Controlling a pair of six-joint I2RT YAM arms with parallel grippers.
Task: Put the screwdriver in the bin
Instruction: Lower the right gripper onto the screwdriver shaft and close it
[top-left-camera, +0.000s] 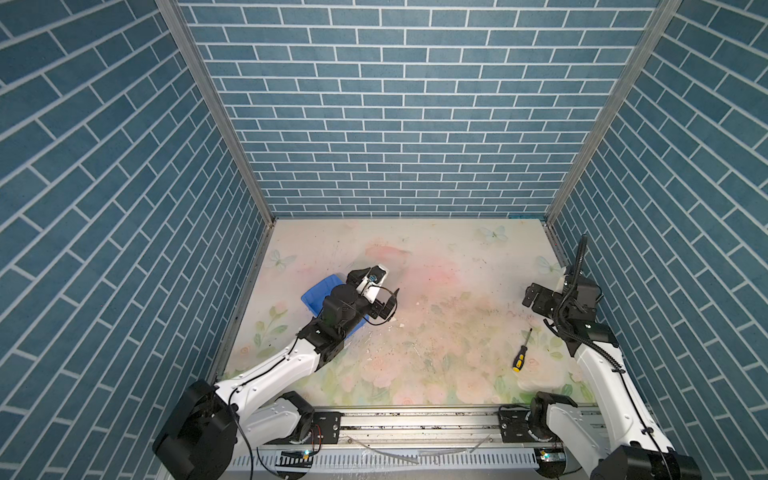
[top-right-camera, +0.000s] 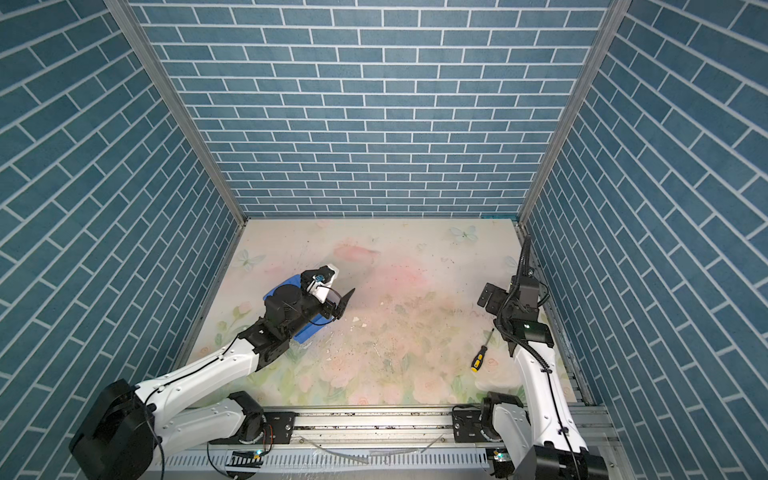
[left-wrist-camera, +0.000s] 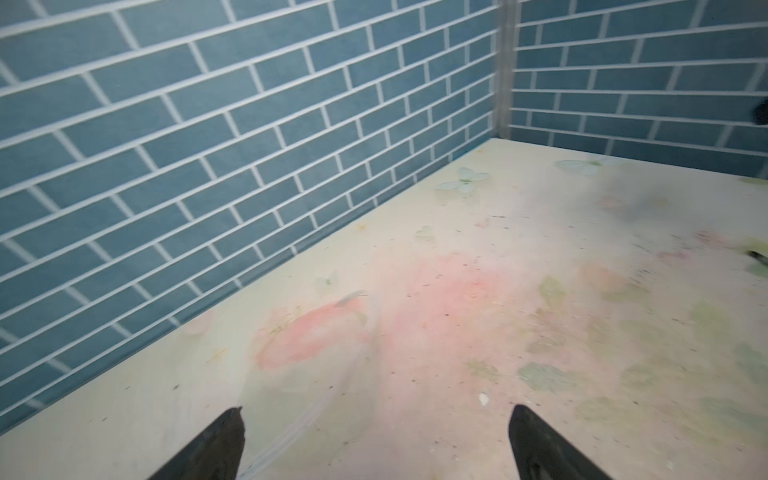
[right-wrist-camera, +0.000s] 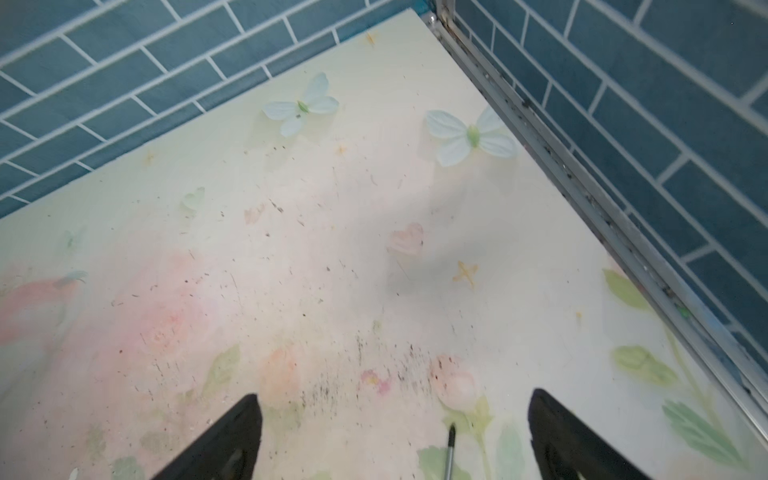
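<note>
The screwdriver, with a black-and-yellow handle and a thin dark shaft, lies flat on the floral table at the right in both top views. My right gripper hovers open a little beyond its tip. In the right wrist view only the shaft tip shows, between the wide-apart fingers of the gripper. The blue bin sits at the left, mostly hidden under my left arm. My left gripper hangs open and empty just past the bin, its spread fingertips over bare table.
Blue brick-pattern walls close in the table on three sides, with metal corner posts. A metal rail runs along the front edge between the arm bases. Small white crumbs lie near the middle.
</note>
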